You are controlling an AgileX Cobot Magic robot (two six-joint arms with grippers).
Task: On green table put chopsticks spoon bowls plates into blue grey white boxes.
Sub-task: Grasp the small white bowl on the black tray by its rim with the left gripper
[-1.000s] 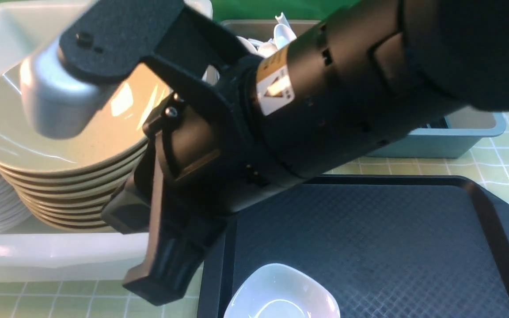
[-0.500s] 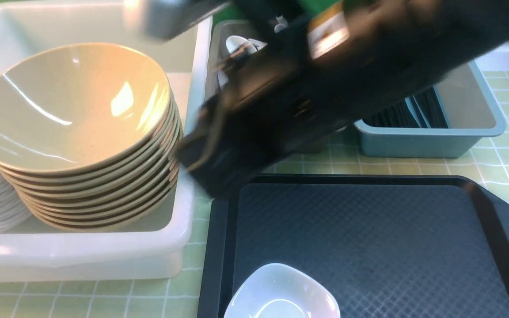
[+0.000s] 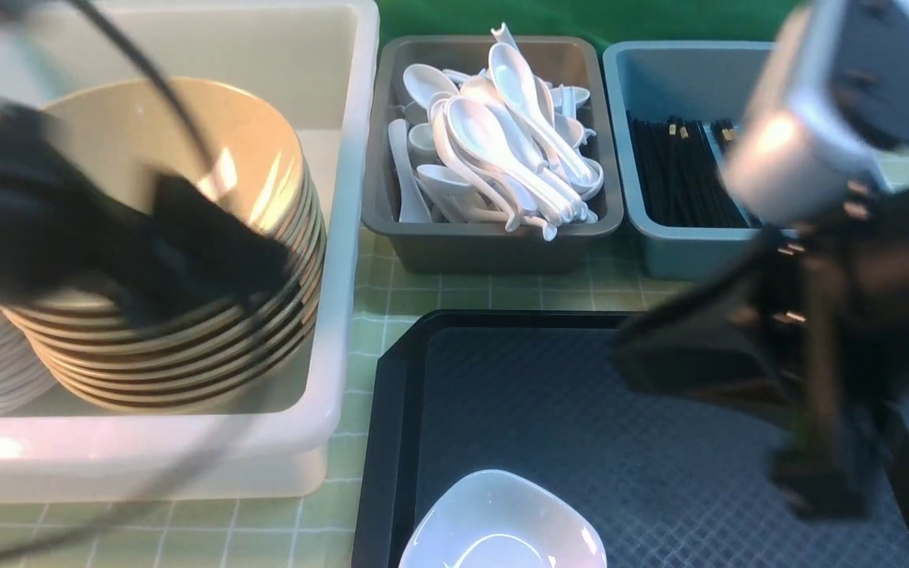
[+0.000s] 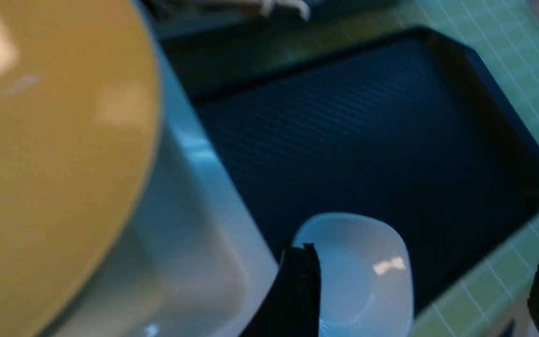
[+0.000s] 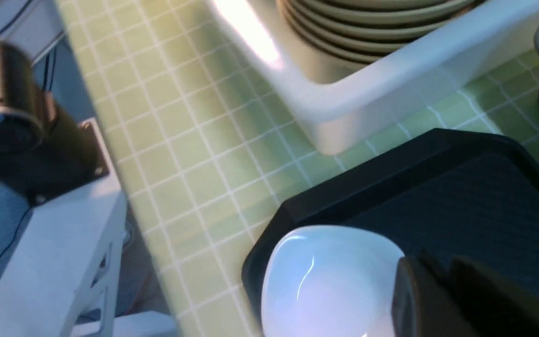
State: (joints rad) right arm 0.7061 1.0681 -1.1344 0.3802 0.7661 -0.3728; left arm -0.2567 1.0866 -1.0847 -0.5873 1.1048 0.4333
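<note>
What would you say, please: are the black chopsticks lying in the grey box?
No, the black chopsticks lie in the blue box, while the grey box holds white spoons.

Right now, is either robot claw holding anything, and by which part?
Nothing. The left gripper is open and empty; the right gripper shows nothing between its fingers.

— Heavily blurred: right gripper point(image 3: 821, 481), jaws unreadable.
— And behind it?
— Blue box point(image 3: 660, 256) partly hidden. White bowl point(image 3: 502, 521), near the gripper, cut by the frame's edge.
</note>
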